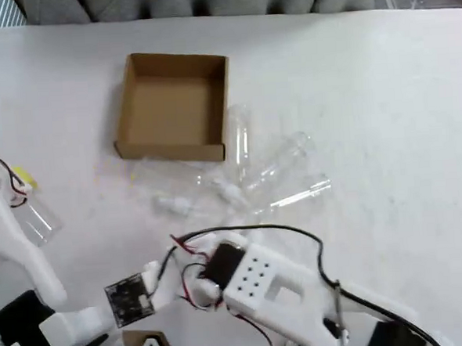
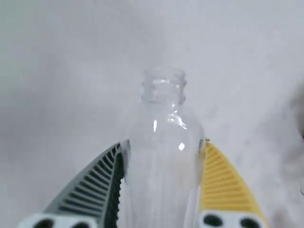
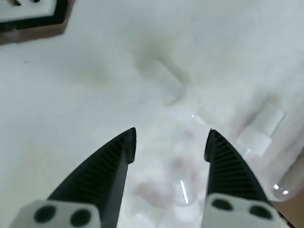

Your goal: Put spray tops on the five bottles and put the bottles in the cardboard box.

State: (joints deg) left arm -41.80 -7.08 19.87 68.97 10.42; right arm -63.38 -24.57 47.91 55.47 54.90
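So: bottle [image 2: 164, 118] in L end effector [image 2: 164, 145].

The cardboard box [image 1: 171, 151] sat on the table [image 1: 383, 93], loose bottles [image 1: 277, 161] lying just before its right corner. Another bottle [image 2: 164, 109] sat in the left gripper [image 2: 164, 145], well left of them.

No text, label or number can be read: the box [image 1: 171, 151], bottles [image 1: 276, 162] and counter [image 1: 384, 109] show none, and the circuit board's [image 1: 130, 298] marks are too small to make out.

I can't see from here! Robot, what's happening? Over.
Left gripper shut on uncapped bottle. Right gripper open, empty. Cardboard box empty, loose bottles beside it.
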